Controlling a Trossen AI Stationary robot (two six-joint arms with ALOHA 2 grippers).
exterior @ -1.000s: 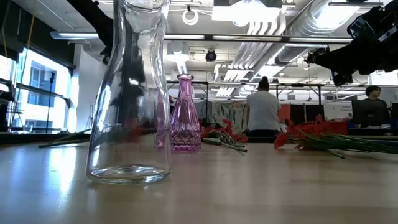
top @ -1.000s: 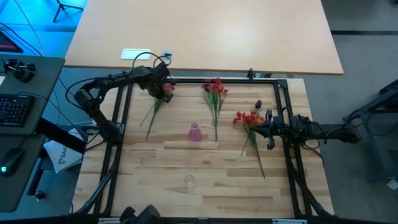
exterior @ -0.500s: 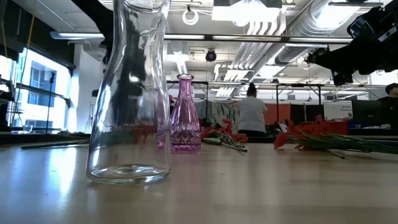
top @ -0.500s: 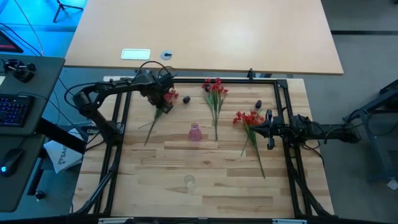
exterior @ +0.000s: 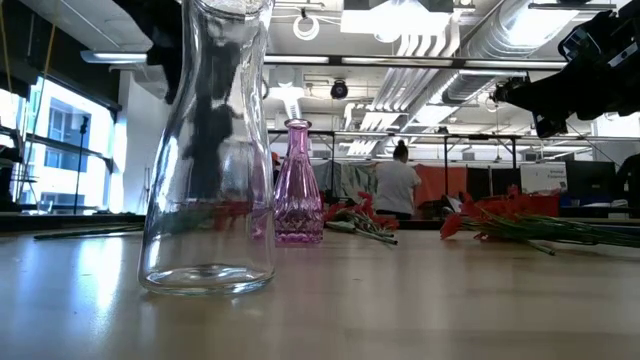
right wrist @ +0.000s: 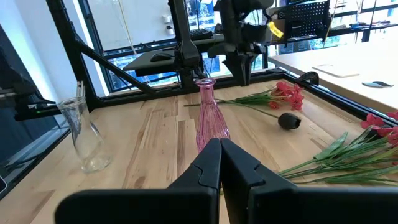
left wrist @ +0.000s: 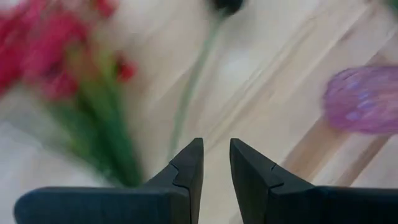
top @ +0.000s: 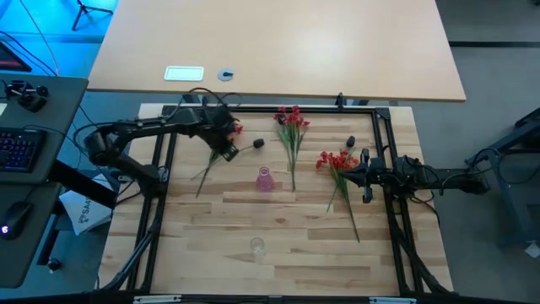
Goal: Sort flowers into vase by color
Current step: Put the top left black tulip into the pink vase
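Note:
A bunch of red flowers [top: 231,129] lies flat on the table's far left, its stems running toward the near edge. A dark-headed flower [top: 256,145] lies beside it, head on the wood [right wrist: 289,120]. My left gripper [top: 226,152] hovers over their stems, pointing steeply down, open by a narrow gap [left wrist: 216,154] with bare table showing through. A pink vase [top: 264,179] stands mid-table and a clear vase [top: 256,247] nearer the front. Two more red bunches [top: 291,122] [top: 337,160] lie flat. My right gripper [top: 364,177] waits shut and level at the right.
A second dark flower head [top: 350,141] lies near the right bunch. A black metal frame [top: 160,169] borders the wooden table on the left, far and right sides. Bare wood lies around the clear vase toward the near edge. A person stands in the room behind.
My left gripper has moved away from the far edge toward the pink vase, along the stems of the left bunch. The dark flower head, hidden under the gripper before, now shows on the table to its right and has slid a little toward the pink vase.

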